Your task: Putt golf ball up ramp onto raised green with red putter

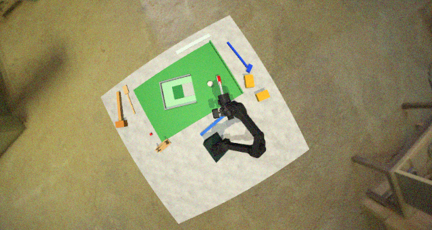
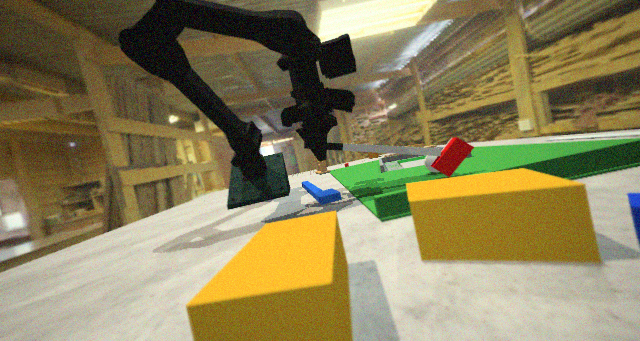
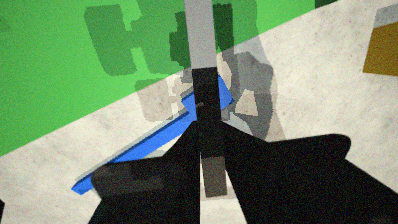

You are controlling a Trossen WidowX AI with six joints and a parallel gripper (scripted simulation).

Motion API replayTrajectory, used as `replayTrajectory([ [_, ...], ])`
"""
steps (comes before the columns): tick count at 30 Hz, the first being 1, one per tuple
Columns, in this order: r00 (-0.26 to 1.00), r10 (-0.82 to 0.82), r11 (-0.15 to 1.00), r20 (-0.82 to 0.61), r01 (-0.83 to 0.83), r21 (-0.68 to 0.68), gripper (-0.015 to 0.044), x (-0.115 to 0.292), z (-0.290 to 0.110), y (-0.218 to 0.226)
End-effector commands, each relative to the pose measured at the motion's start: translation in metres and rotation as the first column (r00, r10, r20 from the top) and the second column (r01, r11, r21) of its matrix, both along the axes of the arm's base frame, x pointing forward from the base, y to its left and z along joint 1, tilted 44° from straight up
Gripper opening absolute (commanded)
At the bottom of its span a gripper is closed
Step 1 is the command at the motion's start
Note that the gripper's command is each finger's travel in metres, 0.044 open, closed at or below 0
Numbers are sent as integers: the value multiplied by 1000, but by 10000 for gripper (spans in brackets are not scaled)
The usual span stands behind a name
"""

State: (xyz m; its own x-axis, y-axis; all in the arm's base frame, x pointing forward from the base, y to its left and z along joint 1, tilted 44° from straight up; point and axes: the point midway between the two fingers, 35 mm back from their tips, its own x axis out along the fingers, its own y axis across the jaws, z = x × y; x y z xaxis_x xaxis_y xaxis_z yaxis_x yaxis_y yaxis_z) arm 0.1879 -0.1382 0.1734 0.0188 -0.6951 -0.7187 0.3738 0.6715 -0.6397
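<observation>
My gripper [image 1: 223,98] is shut on the grip end of the red putter [image 1: 219,83]. The putter's grey shaft [image 2: 385,149] runs out from the fingers [image 2: 320,151] to its red head [image 2: 452,155], which hangs just above the green mat. The white golf ball [image 1: 210,83] lies on the mat right beside the red head; in the side view it shows [image 2: 431,163] partly hidden behind the head. The raised green [image 1: 178,92], a pale green ramped block with a dark green top, stands left of the ball. In the wrist view the shaft [image 3: 201,35] runs straight up from the fingers.
A blue putter [image 1: 212,125] lies on the table by the mat's near edge under my wrist. Another blue putter [image 1: 239,56] and two yellow blocks [image 1: 249,80] [image 1: 262,95] lie right of the mat. Wooden tools [image 1: 119,109] lie left. A white bar [image 1: 193,44] lies at the far edge.
</observation>
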Motion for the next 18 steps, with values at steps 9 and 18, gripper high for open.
replayTrajectory([
  [9,1000,6,1000,3,-6,0,0,-10,17,-22],
  [18,1000,0,1000,-4,0,6,0,-5,8,-15],
])
